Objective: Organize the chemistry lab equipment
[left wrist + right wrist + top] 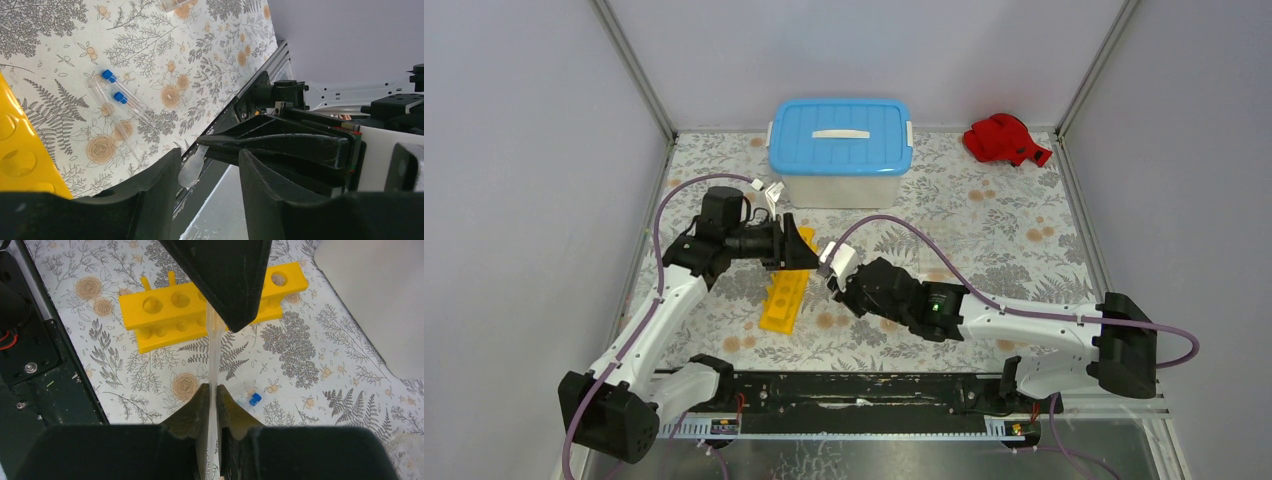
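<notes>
Pinching tube [214,360] tight with right gripper [214,390] beside rack [166,304]. Flanking its round end with left gripper [209,161], jaws parted. Lying near rack: two capped tubes [120,98]

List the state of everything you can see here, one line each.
left gripper: open, straddling the end of the clear tube
right gripper: shut on the clear tube
clear tube: held in the air, not racked
yellow rack: on the table, visible holes empty
blue-capped tubes: two, lying loose on the table
tub: blue lid on
red cloth: crumpled, far right corner
</notes>
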`<action>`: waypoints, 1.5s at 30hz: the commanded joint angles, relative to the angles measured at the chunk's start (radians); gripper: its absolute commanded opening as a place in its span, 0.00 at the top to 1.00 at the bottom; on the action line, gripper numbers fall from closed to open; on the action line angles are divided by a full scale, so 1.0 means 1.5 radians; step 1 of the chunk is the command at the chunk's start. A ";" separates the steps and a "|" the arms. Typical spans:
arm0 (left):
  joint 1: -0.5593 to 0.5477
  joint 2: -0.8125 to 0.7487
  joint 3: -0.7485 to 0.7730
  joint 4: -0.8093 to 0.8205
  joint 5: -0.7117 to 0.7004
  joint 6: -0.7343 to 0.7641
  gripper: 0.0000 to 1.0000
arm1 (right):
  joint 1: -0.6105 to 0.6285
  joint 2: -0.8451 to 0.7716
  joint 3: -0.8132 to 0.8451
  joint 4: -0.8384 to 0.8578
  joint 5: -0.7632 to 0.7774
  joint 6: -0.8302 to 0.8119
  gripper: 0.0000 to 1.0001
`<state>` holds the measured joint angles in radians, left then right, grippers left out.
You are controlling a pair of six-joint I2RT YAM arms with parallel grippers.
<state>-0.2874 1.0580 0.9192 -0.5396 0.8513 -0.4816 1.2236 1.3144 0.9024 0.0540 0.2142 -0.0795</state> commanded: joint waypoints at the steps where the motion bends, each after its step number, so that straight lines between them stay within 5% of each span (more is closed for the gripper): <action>1: -0.004 -0.011 -0.008 -0.022 0.014 0.021 0.49 | 0.006 0.000 0.037 0.021 -0.009 -0.013 0.85; 32: -0.010 -0.017 -0.014 -0.048 -0.010 0.053 0.89 | 0.006 0.005 0.041 0.012 -0.014 -0.020 0.83; 41: -0.010 -0.024 0.062 -0.052 -0.139 0.044 0.91 | 0.006 -0.006 0.026 0.022 0.011 -0.009 0.45; 45: -0.010 -0.024 0.108 -0.060 -0.237 0.050 0.91 | 0.007 -0.026 0.007 0.035 0.033 0.004 0.41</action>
<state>-0.2966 1.0420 1.0008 -0.6247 0.6609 -0.4236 1.2243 1.3270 0.9165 0.0467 0.2096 -0.0925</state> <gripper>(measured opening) 0.141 0.582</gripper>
